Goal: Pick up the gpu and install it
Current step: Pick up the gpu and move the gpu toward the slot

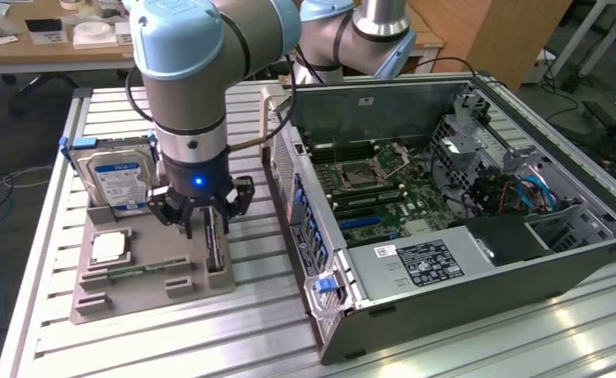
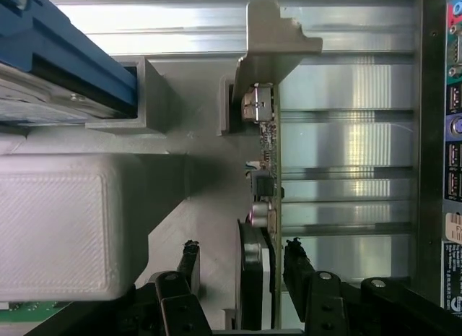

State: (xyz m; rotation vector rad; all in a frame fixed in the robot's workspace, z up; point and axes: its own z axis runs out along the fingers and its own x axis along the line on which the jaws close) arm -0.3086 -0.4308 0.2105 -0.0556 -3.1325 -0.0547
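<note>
The gpu (image 1: 216, 246) stands edge-on in a slot of the grey holder tray (image 1: 150, 295), a thin dark strip. In the wrist view the gpu (image 2: 264, 152) runs lengthwise, with its metal end bracket (image 2: 271, 40) at the far end. My gripper (image 1: 205, 224) hangs low over the card. It is open, with the card between its black fingertips (image 2: 189, 258). A clear gap shows on one side. The other fingertip sits close to the card's edge. The gripper (image 2: 242, 260) straddles the end of the card away from the bracket.
On the same tray a blue-labelled hard drive (image 1: 119, 177) stands upright, and a square silver processor chip (image 1: 110, 246) lies flat. The open computer case (image 1: 560, 236), with its motherboard (image 1: 376, 189), lies to the exterior view's right. Its rear panel (image 2: 451, 134) is near the card.
</note>
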